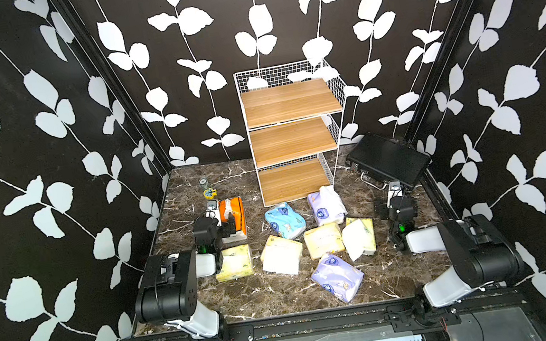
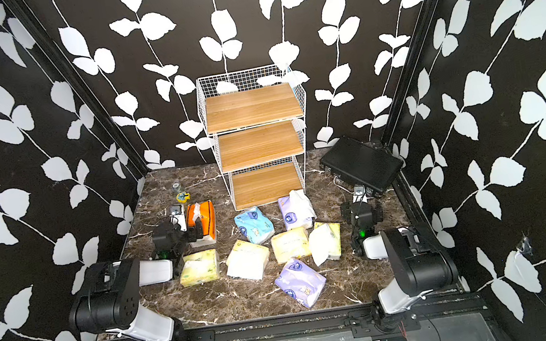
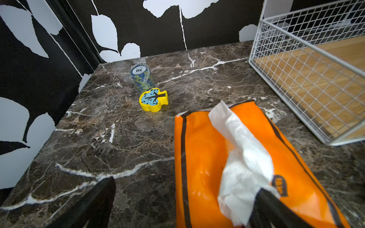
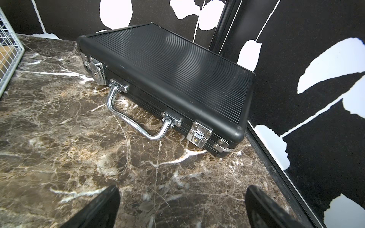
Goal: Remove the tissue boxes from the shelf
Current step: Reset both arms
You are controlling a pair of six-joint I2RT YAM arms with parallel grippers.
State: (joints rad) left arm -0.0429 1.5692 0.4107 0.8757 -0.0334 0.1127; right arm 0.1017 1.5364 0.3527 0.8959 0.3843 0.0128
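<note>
White wire-grid shelf with wooden boards (image 1: 287, 104) is seen bare at frame centre, soft pastel tissue packs (image 1: 284, 220) and orange tissue box (image 1: 232, 217) scattered on marble tabletop (image 1: 264, 299) below; left gripper (image 3: 186, 185) and right gripper (image 4: 182, 189) are spread wide, empty; task judged complete.

Black walls (image 1: 229, 47) (white leaf print) enclose brown marble tabletop (image 1: 264, 297).
</note>
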